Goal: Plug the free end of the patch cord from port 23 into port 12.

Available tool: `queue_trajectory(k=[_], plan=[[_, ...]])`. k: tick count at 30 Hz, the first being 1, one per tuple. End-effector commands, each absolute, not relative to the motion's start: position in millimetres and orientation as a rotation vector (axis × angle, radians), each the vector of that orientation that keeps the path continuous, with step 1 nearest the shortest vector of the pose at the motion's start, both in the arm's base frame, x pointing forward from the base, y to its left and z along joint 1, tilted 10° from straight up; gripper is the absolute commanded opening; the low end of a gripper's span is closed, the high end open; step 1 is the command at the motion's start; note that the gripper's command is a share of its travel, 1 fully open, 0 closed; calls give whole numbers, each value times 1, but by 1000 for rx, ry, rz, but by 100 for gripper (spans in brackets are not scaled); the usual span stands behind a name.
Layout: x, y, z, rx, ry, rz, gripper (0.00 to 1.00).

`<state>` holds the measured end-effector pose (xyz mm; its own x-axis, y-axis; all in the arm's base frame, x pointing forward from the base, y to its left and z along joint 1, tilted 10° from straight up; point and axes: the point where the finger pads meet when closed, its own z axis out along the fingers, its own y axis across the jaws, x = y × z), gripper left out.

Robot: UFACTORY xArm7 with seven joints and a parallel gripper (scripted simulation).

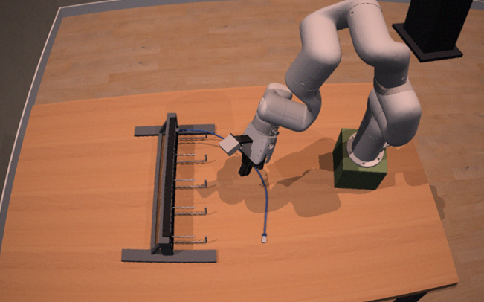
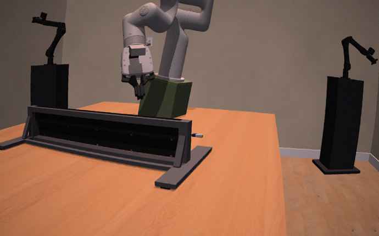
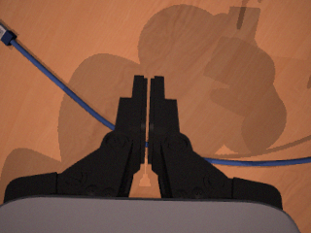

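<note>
The thin blue patch cord lies on the orange wooden table, passing under the closed, empty jaws of the black two-finger gripper, so the gripper should first follow it to its small clear plug, open, then descend.

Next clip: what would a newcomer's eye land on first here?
The white arm bending over the table, its gripper shut on nothing above the blue patch cord. Then the long dark rack at the table's left side, and the cord's free plug lying loose on the wood.
</note>
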<state>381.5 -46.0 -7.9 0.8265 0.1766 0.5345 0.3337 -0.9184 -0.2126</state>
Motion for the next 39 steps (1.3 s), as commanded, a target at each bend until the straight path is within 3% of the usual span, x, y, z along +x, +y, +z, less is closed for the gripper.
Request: queue_trajectory(k=[1,18,39], plan=[[375,-19,-13,-2700,-563,-594,0],[362,43,-20,-2657,-1105,-313,0],[367,121,-13,-2503,-1724,-208,0]])
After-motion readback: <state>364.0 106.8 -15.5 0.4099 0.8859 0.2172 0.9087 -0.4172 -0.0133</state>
